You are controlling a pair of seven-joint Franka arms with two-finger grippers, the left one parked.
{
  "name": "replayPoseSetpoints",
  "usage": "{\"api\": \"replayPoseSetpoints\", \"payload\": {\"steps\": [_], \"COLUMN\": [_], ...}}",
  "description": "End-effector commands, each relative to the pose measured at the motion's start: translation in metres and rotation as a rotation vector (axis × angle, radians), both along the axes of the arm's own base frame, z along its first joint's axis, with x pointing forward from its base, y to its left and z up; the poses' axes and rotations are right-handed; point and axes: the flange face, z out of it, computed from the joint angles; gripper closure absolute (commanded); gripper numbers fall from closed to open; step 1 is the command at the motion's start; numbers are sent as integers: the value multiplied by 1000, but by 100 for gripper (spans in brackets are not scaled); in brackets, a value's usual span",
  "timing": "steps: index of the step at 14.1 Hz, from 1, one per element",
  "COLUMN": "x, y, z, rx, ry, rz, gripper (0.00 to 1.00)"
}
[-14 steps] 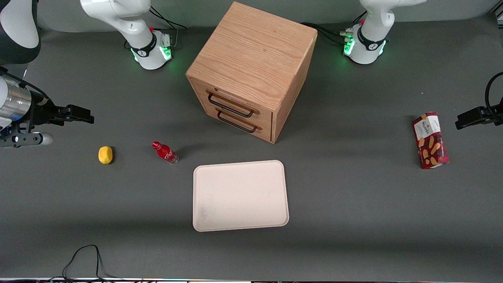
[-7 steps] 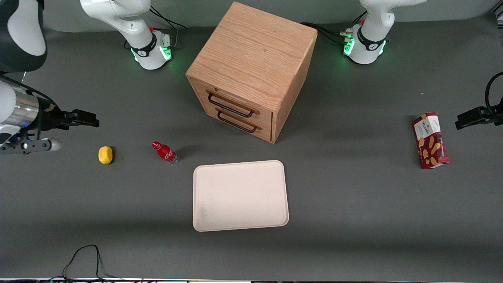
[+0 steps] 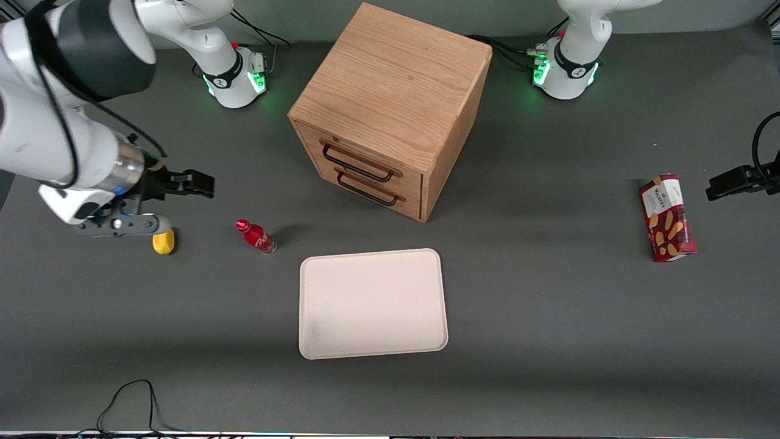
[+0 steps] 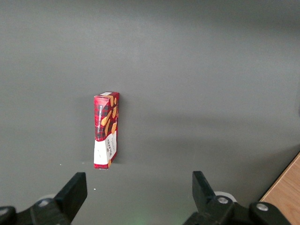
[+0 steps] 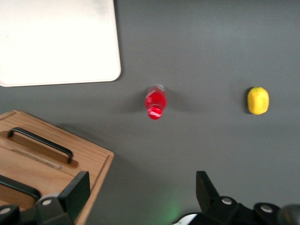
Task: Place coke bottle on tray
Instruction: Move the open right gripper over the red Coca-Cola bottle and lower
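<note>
Gripper (image 3: 204, 183): hangs above the table, at about 10 o'clock from the bottle in the front view and farther from the front camera than it; touches nothing
Fingers (image 5: 77, 192): spread wide with nothing between them, as the right wrist view shows
Bottle (image 3: 256, 236): small, red, with a red cap; stands on the bare table, apart from the tray, just off that tray's corner nearest the working arm, at about 10 o'clock from it; in the right wrist view (image 5: 155, 101) it is seen from above, cap toward the lens
Tray (image 3: 372, 303): cream-white, flat, nothing on it; lies nearer the front camera than the cabinet
Lemon (image 3: 163, 241): yellow, on the table at 9 o'clock from the bottle, toward the working arm's end; partly under the wrist in the front view
Cabinet (image 3: 390, 110): wooden, two drawers with dark handles, both closed; at about 1 o'clock from the bottle
Snack box (image 3: 666, 217): red, lying flat toward the parked arm's end of the table, well apart from everything else
</note>
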Motion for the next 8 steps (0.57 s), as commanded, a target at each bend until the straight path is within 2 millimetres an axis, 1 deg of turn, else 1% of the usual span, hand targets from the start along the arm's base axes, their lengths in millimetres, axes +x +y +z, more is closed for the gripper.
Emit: {"api": "replayPoseSetpoints", "payload": {"steps": [1,3,4,7,8], "x": [0,-2,-4,-14,-17], "y": [15,14,16,11,8], "z": [11,12,9,6,1], "rx": [-2,-8,-9,-24,-27], "ry": [7,15,24,78,90], "rz": [-8,-6,1,13,11], "gripper": [0,0,0,0,0]}}
